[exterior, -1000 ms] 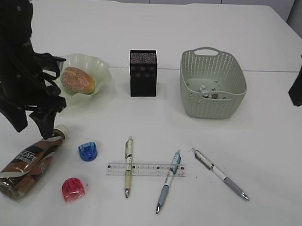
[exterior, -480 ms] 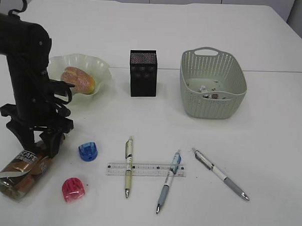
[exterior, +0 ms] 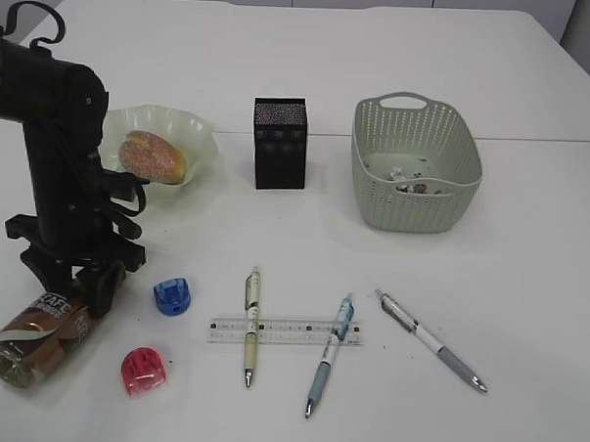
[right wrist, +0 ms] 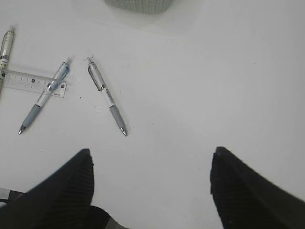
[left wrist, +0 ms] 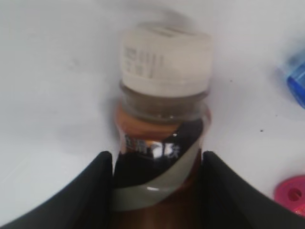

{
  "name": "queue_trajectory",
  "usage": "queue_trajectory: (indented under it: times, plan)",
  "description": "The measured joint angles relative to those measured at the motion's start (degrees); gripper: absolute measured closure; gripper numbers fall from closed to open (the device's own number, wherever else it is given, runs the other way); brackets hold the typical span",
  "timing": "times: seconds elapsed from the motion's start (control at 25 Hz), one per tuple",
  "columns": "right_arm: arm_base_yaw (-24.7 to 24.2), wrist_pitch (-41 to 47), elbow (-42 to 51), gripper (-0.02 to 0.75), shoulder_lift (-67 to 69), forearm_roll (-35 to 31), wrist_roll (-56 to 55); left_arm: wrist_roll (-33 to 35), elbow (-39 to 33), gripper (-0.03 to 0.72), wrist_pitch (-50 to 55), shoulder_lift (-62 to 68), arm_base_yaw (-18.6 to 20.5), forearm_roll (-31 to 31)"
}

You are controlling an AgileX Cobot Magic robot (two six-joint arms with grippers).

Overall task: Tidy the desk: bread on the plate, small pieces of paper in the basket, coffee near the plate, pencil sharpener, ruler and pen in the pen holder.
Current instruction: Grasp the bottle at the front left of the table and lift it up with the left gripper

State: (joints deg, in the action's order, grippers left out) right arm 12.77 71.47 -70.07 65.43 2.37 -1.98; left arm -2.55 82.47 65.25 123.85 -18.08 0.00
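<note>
The coffee bottle [exterior: 35,342] lies on its side at the front left; in the left wrist view [left wrist: 162,143] its white cap points away. My left gripper [exterior: 82,280] [left wrist: 157,160] is closing on the coffee bottle below the neck, a finger against each side. The bread [exterior: 151,156] lies on the pale plate [exterior: 196,129]. A blue pencil sharpener [exterior: 172,295] and a red one [exterior: 143,369] sit beside the bottle. The ruler [exterior: 285,331] lies under two pens [exterior: 251,325] [exterior: 330,352]; a third pen [exterior: 430,339] lies to the right. My right gripper [right wrist: 150,176] is open and empty above the table.
The black pen holder [exterior: 279,142] stands at the back centre. The green basket [exterior: 469,160] at the back right holds small pieces of paper. The right arm is out of the exterior view.
My left arm has come down over the bottle's neck end and its fingers are now closing on the bottle. The bottle has shifted slightly left. The right arm has left the exterior view.
</note>
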Motion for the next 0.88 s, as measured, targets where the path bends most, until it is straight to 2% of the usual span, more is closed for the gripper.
queue_trajectory:
  times: [0.12,0.2,0.48,0.64,0.76,0.88]
  plan:
    - [0.0,0.0,0.0,0.178,0.0,0.7,0.0,0.0,0.13,0.39,0.12,0.0,0.0,0.0]
    - [0.0,0.0,0.0,0.178,0.0,0.79,0.04,0.0,0.13,0.425,0.24,0.0,0.0,0.0]
    - [0.0,0.0,0.0,0.178,0.0,2.04,0.04,0.0,0.02,0.437,0.61,-0.78,0.0,1.12]
    - [0.0,0.0,0.0,0.178,0.0,2.38,0.04,0.0,-1.16,0.437,-3.19,-6.72,0.0,0.95]
    - [0.0,0.0,0.0,0.178,0.0,2.42,0.04,0.0,-6.13,0.437,-9.84,-14.12,0.0,-1.22]
    - [0.0,0.0,0.0,0.178,0.0,2.42,0.04,0.0,-16.15,0.437,-21.19,-23.81,0.0,-2.69]
